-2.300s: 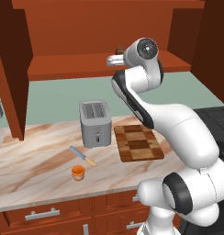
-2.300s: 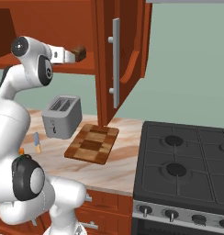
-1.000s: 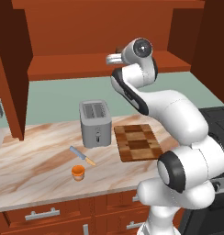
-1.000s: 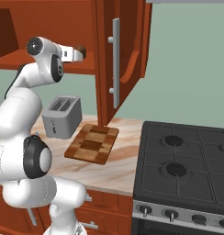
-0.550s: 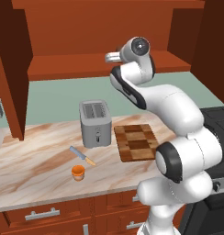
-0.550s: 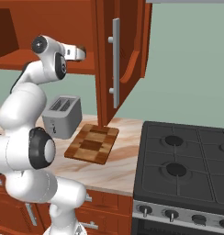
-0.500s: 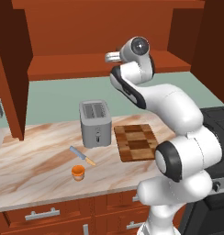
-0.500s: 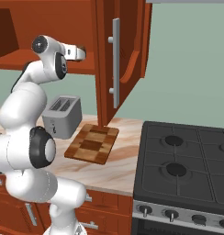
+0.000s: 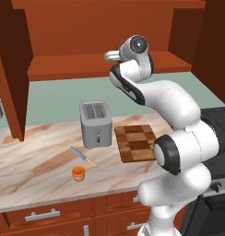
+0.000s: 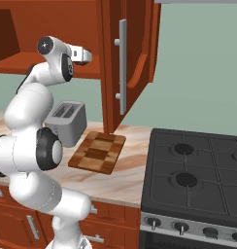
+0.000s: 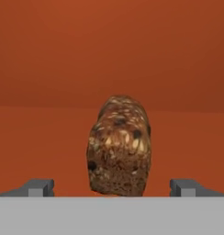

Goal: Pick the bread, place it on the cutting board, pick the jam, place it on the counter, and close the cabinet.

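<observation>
Reaching into the cabinet (image 9: 22, 69) for the bread (image 11: 118, 147)

We see the gripper (image 11: 113, 187) spread wide, its fingertips (image 11: 39, 187) flanking the loaf on the cabinet shelf and holding nothing; we judge that closing too early would pinch only the rounded near end and let it slip; pushing on could shove it deeper; the cutting board (image 9: 136, 143) waits on the counter (image 9: 36, 156) beside the toaster (image 9: 96, 124).

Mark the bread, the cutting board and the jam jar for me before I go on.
bread (image 11: 118, 147), hand view, middle of the loaf's facing end.
cutting board (image 9: 135, 143), left base view, centre of the checkered top.
jam jar (image 9: 78, 173), left base view, on the jar's side just below its rim.
</observation>
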Robot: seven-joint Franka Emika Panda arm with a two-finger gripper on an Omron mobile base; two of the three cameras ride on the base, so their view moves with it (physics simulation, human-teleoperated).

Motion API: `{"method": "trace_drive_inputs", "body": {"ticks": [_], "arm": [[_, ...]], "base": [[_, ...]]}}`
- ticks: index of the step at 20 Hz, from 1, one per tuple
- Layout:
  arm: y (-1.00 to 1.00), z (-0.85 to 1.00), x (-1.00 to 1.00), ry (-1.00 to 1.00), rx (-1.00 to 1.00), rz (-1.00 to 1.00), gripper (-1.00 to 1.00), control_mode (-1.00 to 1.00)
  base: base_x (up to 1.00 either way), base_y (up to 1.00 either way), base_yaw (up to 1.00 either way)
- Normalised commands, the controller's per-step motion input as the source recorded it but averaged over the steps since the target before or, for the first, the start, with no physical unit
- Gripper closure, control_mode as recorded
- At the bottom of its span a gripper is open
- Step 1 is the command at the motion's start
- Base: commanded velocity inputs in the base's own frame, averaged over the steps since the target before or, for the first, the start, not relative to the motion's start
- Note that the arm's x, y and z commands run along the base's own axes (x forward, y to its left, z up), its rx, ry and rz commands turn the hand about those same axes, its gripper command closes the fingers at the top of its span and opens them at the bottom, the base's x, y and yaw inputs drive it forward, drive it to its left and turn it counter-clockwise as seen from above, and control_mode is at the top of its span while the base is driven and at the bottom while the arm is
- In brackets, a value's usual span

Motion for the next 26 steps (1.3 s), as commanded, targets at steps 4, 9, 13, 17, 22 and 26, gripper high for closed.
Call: {"method": "trace_drive_inputs", "body": {"ticks": [4, 9, 13, 17, 22, 26], "arm": [[0.0, 0.0, 0.2, 0.0, 0.0, 0.0, -1.0, -1.0], [0.0, 0.0, 0.19, 0.0, 0.0, 0.0, -1.0, -1.0], [0.0, 0.0, 0.21, 0.0, 0.0, 0.0, -1.0, -1.0], [-0.05, 0.0, 0.19, 0.0, 0.0, 0.0, -1.0, -1.0], [-0.03, 0.0, 0.19, 0.0, 0.0, 0.0, -1.0, -1.0], [-0.01, -0.01, 0.19, 0.0, 0.0, 0.0, -1.0, -1.0]], "base": [[0.0, 0.0, 0.0], [0.0, 0.0, 0.0], [0.0, 0.0, 0.0], [0.0, 0.0, 0.0], [0.0, 0.0, 0.0], [0.0, 0.0, 0.0]]}}
